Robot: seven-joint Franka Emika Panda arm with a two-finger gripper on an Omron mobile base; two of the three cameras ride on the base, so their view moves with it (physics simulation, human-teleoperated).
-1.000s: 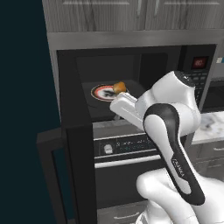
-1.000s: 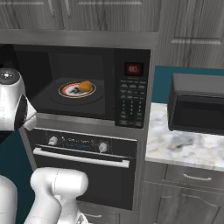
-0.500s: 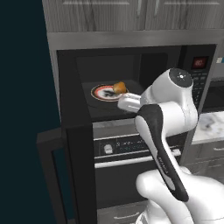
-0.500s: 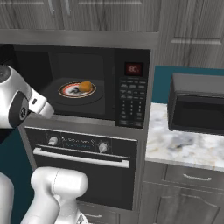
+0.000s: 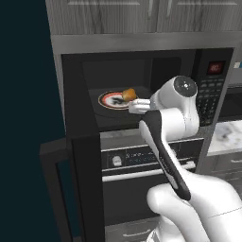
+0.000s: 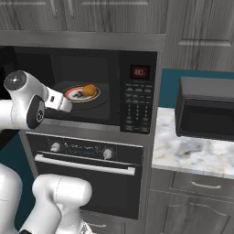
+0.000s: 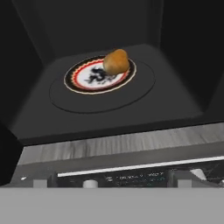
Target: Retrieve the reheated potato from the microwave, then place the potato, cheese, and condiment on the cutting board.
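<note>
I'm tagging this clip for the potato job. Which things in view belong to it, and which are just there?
Belongs to the job:
- potato
- microwave, door open
- plate that holds the potato
- gripper, open, at the microwave's mouth

Just there:
- oven below
- black box on the counter
- upper cabinets

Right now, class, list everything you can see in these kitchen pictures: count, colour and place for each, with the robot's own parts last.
potato: one, golden-brown, on the plate's right side.
plate: one, white with red and black rim, inside the microwave.
microwave: one, black, door swung open, above the oven.
oven: one, black with silver bar handle, below.
counter: one, grey marble, right of the oven.
black box: one, on the counter.
cabinets: grey wood, overhead.
arm: one, white, reaching toward the microwave; gripper open.
</note>
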